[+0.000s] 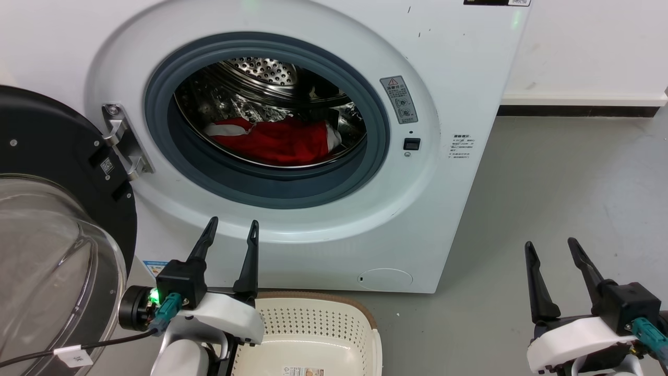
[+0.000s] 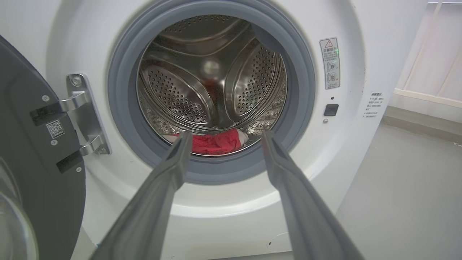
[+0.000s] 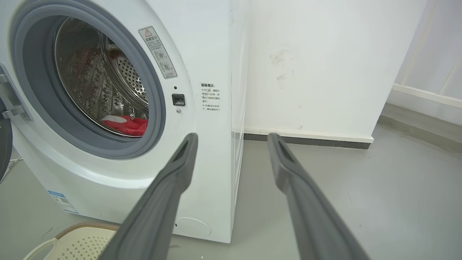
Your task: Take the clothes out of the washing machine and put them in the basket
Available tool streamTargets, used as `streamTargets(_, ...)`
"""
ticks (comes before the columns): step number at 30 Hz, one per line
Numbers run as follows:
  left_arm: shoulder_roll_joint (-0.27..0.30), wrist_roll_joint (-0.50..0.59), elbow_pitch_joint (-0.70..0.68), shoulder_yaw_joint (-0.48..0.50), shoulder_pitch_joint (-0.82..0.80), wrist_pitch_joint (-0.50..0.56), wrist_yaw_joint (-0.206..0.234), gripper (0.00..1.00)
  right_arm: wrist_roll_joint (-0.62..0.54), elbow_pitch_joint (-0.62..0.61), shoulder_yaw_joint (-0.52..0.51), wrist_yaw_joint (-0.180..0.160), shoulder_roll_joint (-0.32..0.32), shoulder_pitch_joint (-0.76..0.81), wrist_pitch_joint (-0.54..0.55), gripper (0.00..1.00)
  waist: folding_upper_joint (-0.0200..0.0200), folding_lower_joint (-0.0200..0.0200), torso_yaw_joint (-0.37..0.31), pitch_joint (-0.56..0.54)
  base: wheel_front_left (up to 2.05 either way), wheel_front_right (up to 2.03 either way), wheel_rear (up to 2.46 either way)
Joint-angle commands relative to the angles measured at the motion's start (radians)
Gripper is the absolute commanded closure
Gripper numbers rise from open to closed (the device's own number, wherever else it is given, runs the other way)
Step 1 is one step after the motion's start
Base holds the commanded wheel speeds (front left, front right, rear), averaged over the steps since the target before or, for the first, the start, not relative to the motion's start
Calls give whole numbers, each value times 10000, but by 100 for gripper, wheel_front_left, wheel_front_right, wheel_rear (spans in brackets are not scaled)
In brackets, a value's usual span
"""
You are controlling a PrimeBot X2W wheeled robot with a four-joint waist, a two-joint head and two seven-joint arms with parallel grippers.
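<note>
Left gripper (image 1: 234, 222): held nearest the head camera, low on the left. Its two long dark fingers are spread apart with nothing between them.
Right gripper (image 1: 550, 243): held low on the right, its fingers likewise spread and empty.
Clothes (image 1: 276, 141): a bright red heap with white trim is seen lying on the bottom of the drum, towards the front. It is touched by neither gripper. In the left wrist view it is framed between the left fingertips, which are aimed at it from outside the opening.
Drum (image 1: 261, 70): perforated steel. No laundry other than the red heap can be made out.
Door seal (image 1: 159, 136): a grey ring around the opening, with nothing laid across it.
Washing machine (image 1: 459, 78): a white front-loader, stood on a grey floor (image 1: 548, 183) against a white wall (image 1: 589, 47).
Door (image 1: 47, 136): black-framed with a clear glass bowl, swung wide open to the left on a metal hinge (image 1: 122, 141).
Basket (image 1: 313, 324): cream perforated plastic with a brown rim, set on the floor just in front of the machine, below the opening. It is partly hidden by the left forearm (image 1: 180, 360). No red fabric is seen in the part that shows.
Done: the door is open and the basket is placed within reach.
Left: nothing is judged to have been moved yet. The clothes have yet to be reached, gripped, drawn out past the seal and released into the basket.
</note>
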Motion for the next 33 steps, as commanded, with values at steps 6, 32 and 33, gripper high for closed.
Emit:
streamTargets(6, -25, 499, 75, 16, -188, -169, 45, 0, -535, -99, -14, -3, 0, 39, -142, 0, 0, 0, 9, 1, 0, 0, 0)
streamTargets(32, -248, 1085, 594, 283, -216, -353, -145, 0, -997, -24, -152, -5, 4, 88, -189, 0, 0, 0, 109, 15, 0, 0, 0)
streamTargets(33, -248, 1105, 602, 292, -230, -353, -146, 0, -1008, -27, -153, -5, 4, 83, -188, 0, 0, 0, 112, 22, 0, 0, 0)
